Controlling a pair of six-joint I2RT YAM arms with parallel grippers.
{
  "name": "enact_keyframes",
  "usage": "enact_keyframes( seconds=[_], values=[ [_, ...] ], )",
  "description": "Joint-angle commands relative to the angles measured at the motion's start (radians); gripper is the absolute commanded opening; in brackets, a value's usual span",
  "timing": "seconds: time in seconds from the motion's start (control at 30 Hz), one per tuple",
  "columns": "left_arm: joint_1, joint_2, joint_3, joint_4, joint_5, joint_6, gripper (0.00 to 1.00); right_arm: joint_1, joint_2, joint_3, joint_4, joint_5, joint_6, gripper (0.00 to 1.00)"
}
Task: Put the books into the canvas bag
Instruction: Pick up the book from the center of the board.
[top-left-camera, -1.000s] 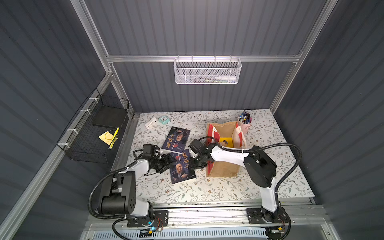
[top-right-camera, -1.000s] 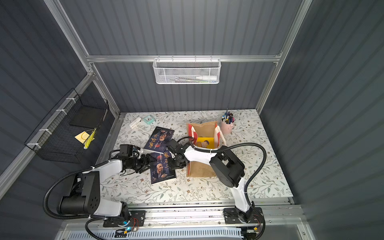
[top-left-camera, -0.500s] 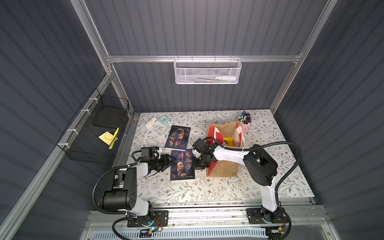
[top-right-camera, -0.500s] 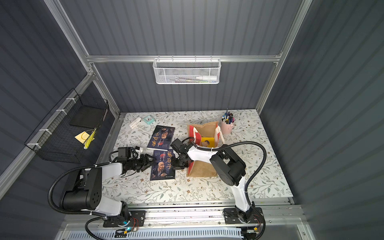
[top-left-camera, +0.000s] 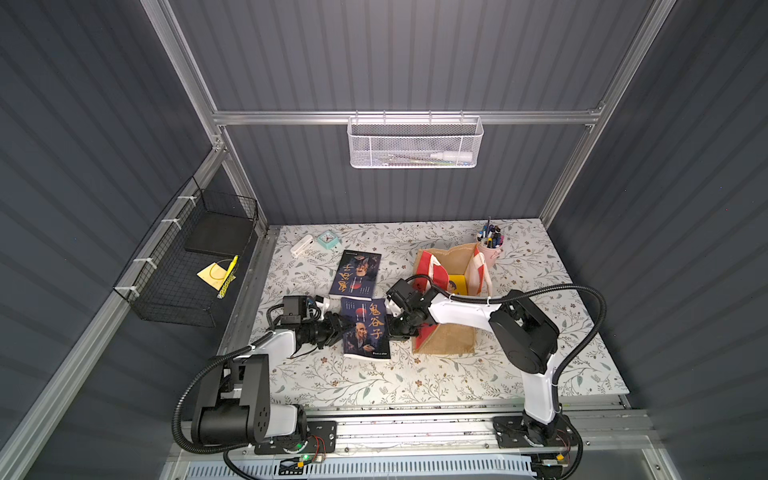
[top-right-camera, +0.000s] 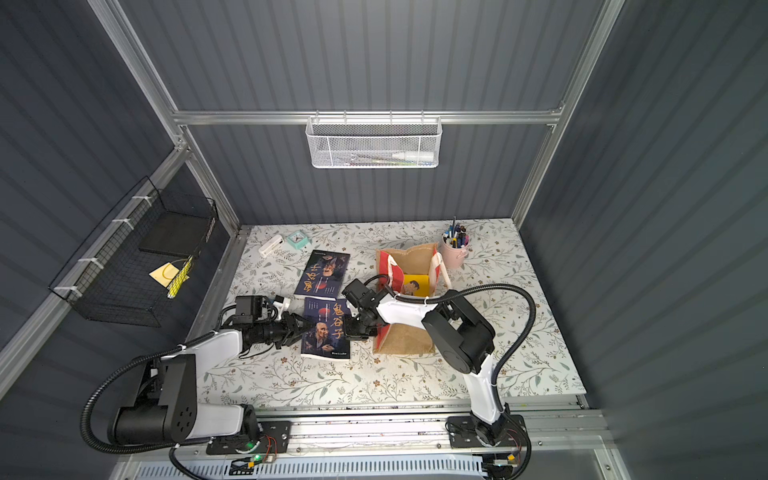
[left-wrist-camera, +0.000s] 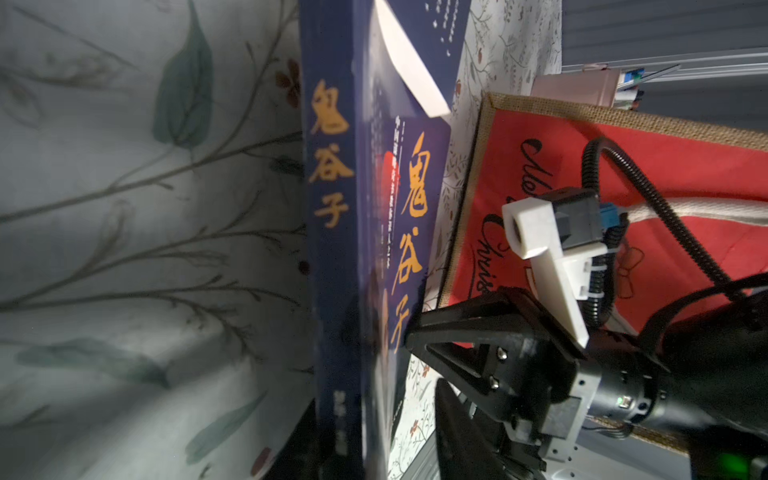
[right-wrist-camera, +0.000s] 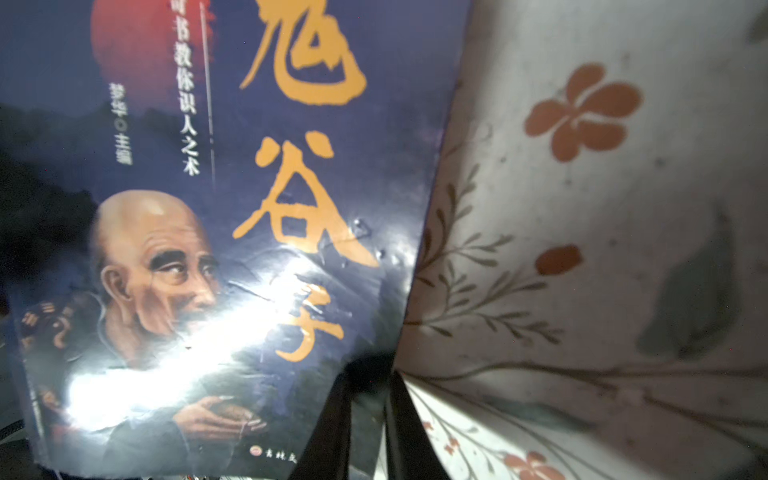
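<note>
Two dark navy books with an old man's face lie on the floral table. In both top views the near book (top-left-camera: 365, 328) (top-right-camera: 326, 330) sits between my grippers, with the far book (top-left-camera: 356, 275) behind it. The left gripper (top-left-camera: 338, 328) (left-wrist-camera: 374, 399) straddles the near book's spine with a gap still showing at one finger. The right gripper (top-left-camera: 395, 328) (right-wrist-camera: 372, 399) is shut on that book's opposite edge, beside the canvas bag (top-left-camera: 444, 345) (left-wrist-camera: 582, 124). The bag stands open with a yellow book (top-left-camera: 457, 284) inside.
A pink pen cup (top-left-camera: 490, 249) stands right behind the bag. A teal clock (top-left-camera: 328, 240) and a white item (top-left-camera: 302, 245) lie at the back left. A black wire basket (top-left-camera: 187, 266) hangs on the left wall and a white mesh basket (top-left-camera: 415, 143) on the back wall.
Both grippers' jaws have narrowed at opposite edges of the near book. The book has turned a little and now lies straighter.
</note>
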Motion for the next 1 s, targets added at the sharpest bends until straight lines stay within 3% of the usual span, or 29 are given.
enact_keyframes(
  seconds=[0.0, 0.2, 0.5, 0.7, 0.83, 0.97],
  values=[
    [-0.016, -0.048, 0.020, -0.046, 0.088, 0.002, 0.27, 0.023, -0.025, -0.003, -0.019, 0.008, -0.018, 0.18],
    [-0.016, -0.095, 0.115, -0.229, 0.052, 0.084, 0.04, 0.035, -0.110, 0.061, -0.115, 0.075, -0.066, 0.20],
    [-0.016, -0.235, 0.423, -0.565, -0.147, 0.189, 0.00, 0.055, -0.371, 0.209, -0.324, 0.144, -0.209, 0.36],
    [-0.018, -0.275, 0.641, -0.590, -0.231, 0.123, 0.00, 0.049, -0.593, 0.303, -0.470, 0.313, -0.299, 0.50],
    [-0.042, -0.262, 0.751, -0.479, -0.226, -0.004, 0.00, -0.045, -0.714, 0.338, -0.599, 0.405, -0.287, 0.56],
    [-0.136, -0.211, 0.871, -0.371, -0.266, -0.099, 0.00, -0.249, -0.810, 0.299, -0.727, 0.438, -0.270, 0.62]
  ],
)
